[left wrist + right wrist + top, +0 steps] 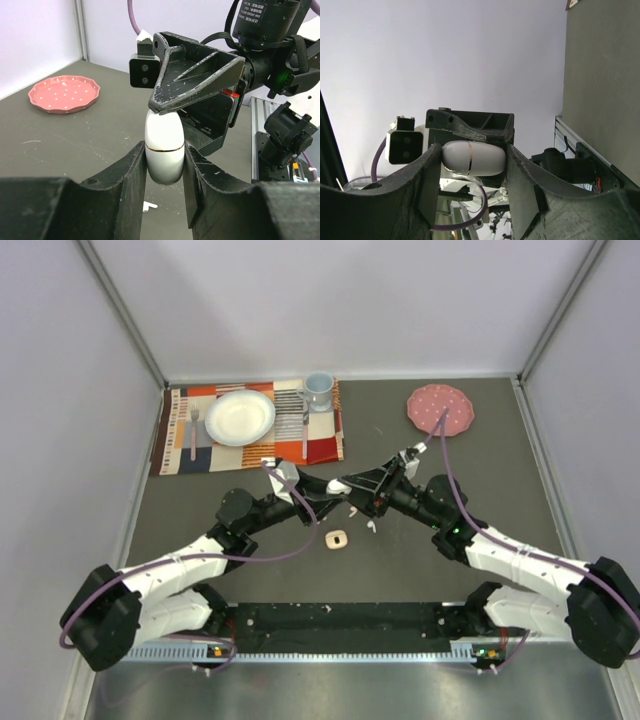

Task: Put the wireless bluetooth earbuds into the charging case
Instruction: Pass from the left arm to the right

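Note:
A white charging case (164, 135) with a gold seam hangs closed above the table's middle, held by both grippers at once. My left gripper (165, 148) is shut on its lower half, a finger pressed against each side. From above, my right gripper (473, 149) is shut on the same charging case (474, 157), end to end. In the top view the left gripper (335, 487) and right gripper (366, 490) meet tip to tip. Two tiny white earbuds lie on the table under the case, and show as earbuds from above.
A small tan rounded item (337, 538) lies just in front of the grippers. At the back left a patterned placemat (180, 455) carries a white plate (212, 420), cutlery and a cup (318, 390). A pink dotted plate (440, 408) sits back right.

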`<state>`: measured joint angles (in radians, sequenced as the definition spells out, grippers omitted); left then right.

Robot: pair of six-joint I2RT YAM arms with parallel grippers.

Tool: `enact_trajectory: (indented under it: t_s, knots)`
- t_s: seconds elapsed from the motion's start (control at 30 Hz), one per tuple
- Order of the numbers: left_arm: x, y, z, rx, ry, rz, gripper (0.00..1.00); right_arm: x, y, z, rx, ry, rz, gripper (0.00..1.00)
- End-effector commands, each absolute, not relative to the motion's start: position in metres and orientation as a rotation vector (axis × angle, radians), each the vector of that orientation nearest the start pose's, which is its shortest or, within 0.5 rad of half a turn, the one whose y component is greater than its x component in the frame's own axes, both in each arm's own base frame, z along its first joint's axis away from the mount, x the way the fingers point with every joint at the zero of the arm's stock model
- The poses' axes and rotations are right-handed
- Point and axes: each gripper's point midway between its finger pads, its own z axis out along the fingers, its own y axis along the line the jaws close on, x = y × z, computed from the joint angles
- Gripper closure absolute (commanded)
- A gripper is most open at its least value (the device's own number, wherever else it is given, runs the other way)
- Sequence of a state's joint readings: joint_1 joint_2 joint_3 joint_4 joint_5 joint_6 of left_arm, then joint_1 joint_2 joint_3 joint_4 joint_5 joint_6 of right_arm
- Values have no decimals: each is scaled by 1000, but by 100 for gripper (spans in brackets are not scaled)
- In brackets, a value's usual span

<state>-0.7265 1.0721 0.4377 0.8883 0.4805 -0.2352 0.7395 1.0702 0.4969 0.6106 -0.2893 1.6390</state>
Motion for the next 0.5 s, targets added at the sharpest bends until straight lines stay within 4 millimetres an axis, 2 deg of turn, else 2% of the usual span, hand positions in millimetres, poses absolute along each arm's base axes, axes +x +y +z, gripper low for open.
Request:
enact_trajectory:
  t_s: [0.0, 0.23, 0.47]
  knots:
    - [206, -304, 283, 732, 1157, -1122, 63, 197, 313, 291, 514, 1822, 2067, 76]
    - [204, -306, 284, 720, 1147, -1144, 66, 198, 312, 289, 525, 1824, 2059, 76]
    - [203, -306, 286, 720, 1143, -1150, 63, 199, 311, 286, 541, 1828, 2043, 76]
